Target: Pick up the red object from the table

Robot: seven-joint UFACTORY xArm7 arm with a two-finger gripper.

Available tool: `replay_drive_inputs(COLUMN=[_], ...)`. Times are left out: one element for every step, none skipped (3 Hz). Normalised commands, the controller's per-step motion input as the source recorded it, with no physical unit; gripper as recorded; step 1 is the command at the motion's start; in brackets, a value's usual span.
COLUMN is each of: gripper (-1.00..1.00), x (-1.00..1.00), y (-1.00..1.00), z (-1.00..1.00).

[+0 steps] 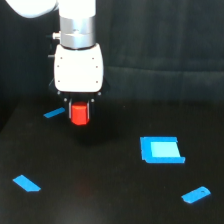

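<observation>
The small bright red-orange faceted block is seen directly between the jaws of the white gripper, with dark fingers flanking it on either side. The jaws appear to be clamped on it, since the block fills the gap between them and no daylight is seen at its sides (the blur leaves this short of certain). Its long axis is judged to run roughly vertically, in line with the gripper's own axis, so no offset to either side of the jaws has to be corrected.

Whether the block is lifted clear of the flat matte black table cannot be told for sure; a faint dark shadow is seen below the jaws, which suggests a small gap. The coming move is judged to turn on a straight rise, with the grip held.

Four flat blue pieces are left lying apart from the jaws: a thin sliver just beside them, a large rectangle, and two small strips well below.
</observation>
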Motion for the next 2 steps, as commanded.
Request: replay_drive_inputs(gripper=[-0.99,-1.0], x=[0.05,-0.03], y=[-0.02,-0.06], z=[0.57,0.49])
